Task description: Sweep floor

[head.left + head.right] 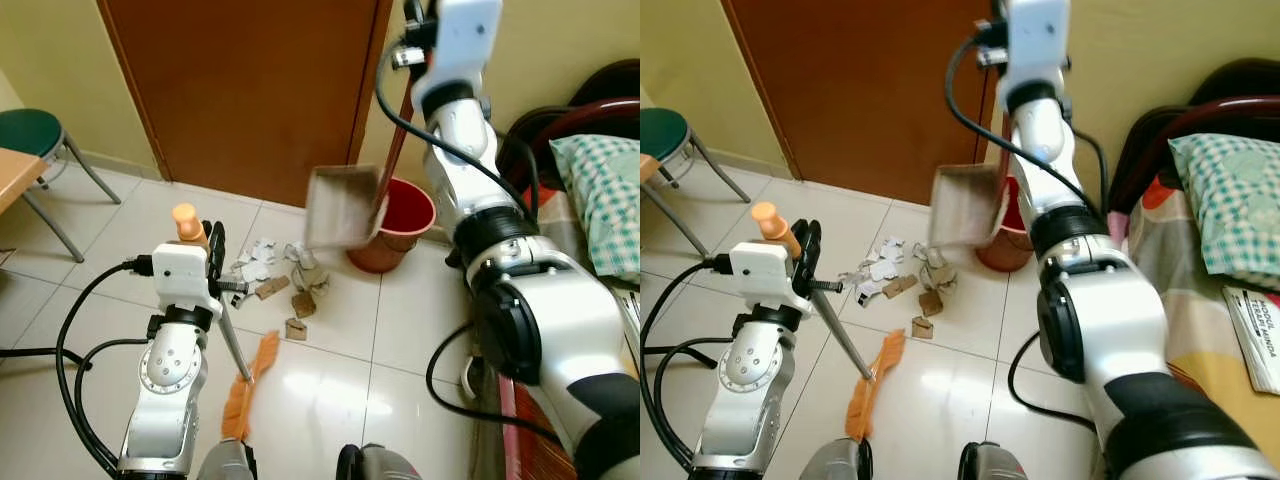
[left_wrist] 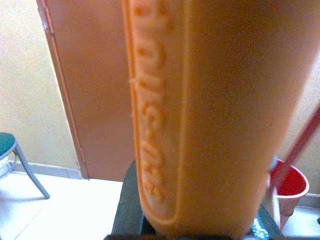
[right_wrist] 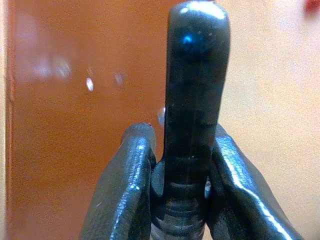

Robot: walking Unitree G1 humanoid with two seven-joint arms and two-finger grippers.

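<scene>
My left gripper [image 1: 207,252] is shut on the orange grip of a broom [image 1: 186,222], seen close up as an orange handle [image 2: 210,110]. Its metal shaft slants down to orange bristles [image 1: 243,388] on the white tiles. Torn paper and cardboard scraps [image 1: 285,275] lie just beyond the bristles. High up by the door, my right gripper [image 3: 179,135] is shut on the black handle end [image 3: 197,100] of a dustpan. The brown dustpan [image 1: 340,207] hangs tilted off the floor on its red shaft, next to the rim of a red bin [image 1: 405,222].
A brown door [image 1: 250,90] closes the far side. A green stool [image 1: 28,130] and a wooden table corner [image 1: 12,172] stand at the left. A bed with a checked pillow [image 1: 600,200] is at the right. Black cables trail on the floor at the left.
</scene>
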